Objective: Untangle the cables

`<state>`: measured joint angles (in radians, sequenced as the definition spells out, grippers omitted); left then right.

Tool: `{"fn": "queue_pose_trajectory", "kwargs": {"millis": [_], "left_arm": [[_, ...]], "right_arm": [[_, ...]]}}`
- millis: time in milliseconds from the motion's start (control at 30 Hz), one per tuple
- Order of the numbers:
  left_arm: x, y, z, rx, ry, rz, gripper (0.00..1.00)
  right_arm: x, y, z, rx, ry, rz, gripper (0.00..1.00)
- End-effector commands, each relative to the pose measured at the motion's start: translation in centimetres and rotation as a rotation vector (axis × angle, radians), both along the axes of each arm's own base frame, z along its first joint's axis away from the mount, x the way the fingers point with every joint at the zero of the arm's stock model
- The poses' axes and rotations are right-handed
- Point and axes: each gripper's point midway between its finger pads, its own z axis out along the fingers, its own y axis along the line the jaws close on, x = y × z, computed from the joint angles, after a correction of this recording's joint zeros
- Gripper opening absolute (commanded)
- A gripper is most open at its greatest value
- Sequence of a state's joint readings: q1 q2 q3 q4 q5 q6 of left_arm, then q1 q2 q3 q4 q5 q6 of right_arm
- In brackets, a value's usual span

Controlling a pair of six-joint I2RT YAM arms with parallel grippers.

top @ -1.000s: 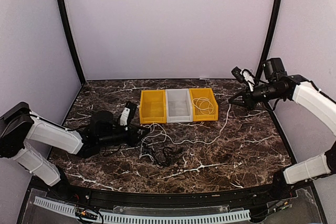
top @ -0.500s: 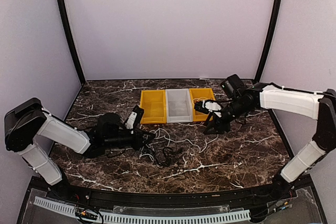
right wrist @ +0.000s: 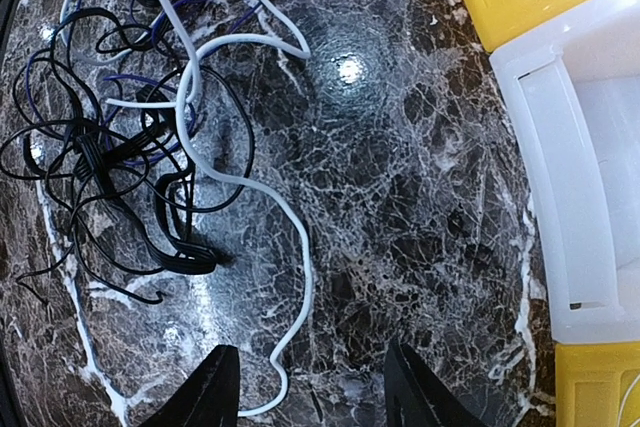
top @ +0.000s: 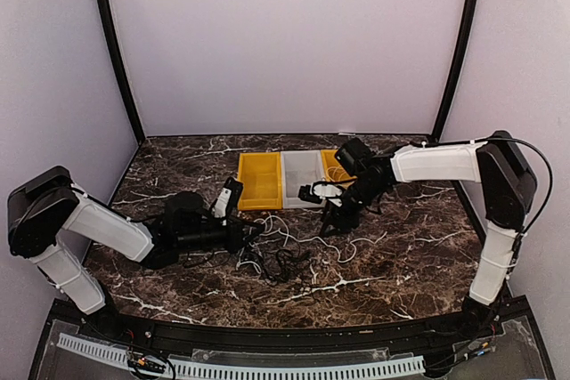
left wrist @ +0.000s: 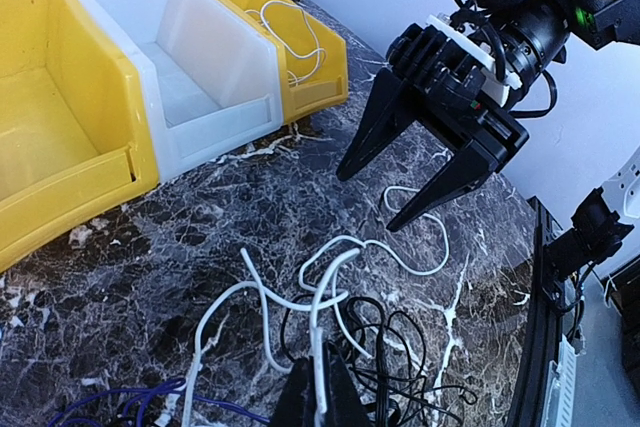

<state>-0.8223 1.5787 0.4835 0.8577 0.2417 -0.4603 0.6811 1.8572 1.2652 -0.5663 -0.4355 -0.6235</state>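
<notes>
A white cable [top: 298, 236] lies looped on the marble table, tangled with a black cable bundle [top: 283, 264] and a thin blue cord [left wrist: 120, 402]. My left gripper [top: 251, 232] is shut on one strand of the white cable [left wrist: 322, 347], low over the table. My right gripper [top: 331, 220] is open and empty, hanging just above the white cable's free stretch [right wrist: 300, 287]; its jaws straddle that stretch without touching it. The black bundle [right wrist: 100, 167] lies to the left in the right wrist view. A thin pale cord [left wrist: 290, 37] lies in the right yellow bin.
Three bins stand in a row behind the cables: a yellow bin [top: 258, 205], a white bin [top: 301, 203] and another yellow bin [top: 333, 159], partly covered by my right arm. The white bin's front [right wrist: 560, 197] is close behind my right gripper.
My right arm swung from the back right, left and down to the white cable's free stretch. My left gripper edged right, still holding the white cable.
</notes>
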Motion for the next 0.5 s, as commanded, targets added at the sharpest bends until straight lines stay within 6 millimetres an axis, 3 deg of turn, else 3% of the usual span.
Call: {"fn": "queue_pose_trajectory", "kwargs": {"millis": [0, 267, 300, 400, 433, 467], "left_arm": [[-0.1, 0.2, 0.7, -0.021, -0.017, 0.016, 0.02], [-0.1, 0.3, 0.3, -0.014, -0.008, 0.019, 0.02], [-0.1, 0.3, 0.2, -0.011, -0.007, 0.018, 0.02], [-0.1, 0.3, -0.1, -0.003, -0.004, 0.017, 0.02], [-0.1, 0.3, -0.3, 0.006, -0.002, 0.016, 0.02], [-0.1, 0.3, -0.5, 0.013, -0.002, 0.015, 0.02]], "right_arm": [[-0.6, 0.7, -1.8, -0.008, 0.045, 0.023, 0.51], [-1.5, 0.9, -4.4, -0.032, 0.098, 0.028, 0.52], [-1.5, 0.9, -4.5, -0.036, 0.101, 0.024, 0.46], [-1.3, 1.1, -4.0, -0.038, 0.106, 0.009, 0.09], [-1.1, 1.1, -3.2, -0.032, 0.102, 0.005, 0.00], [-1.0, 1.3, -2.1, -0.022, 0.094, 0.003, 0.00]]}}
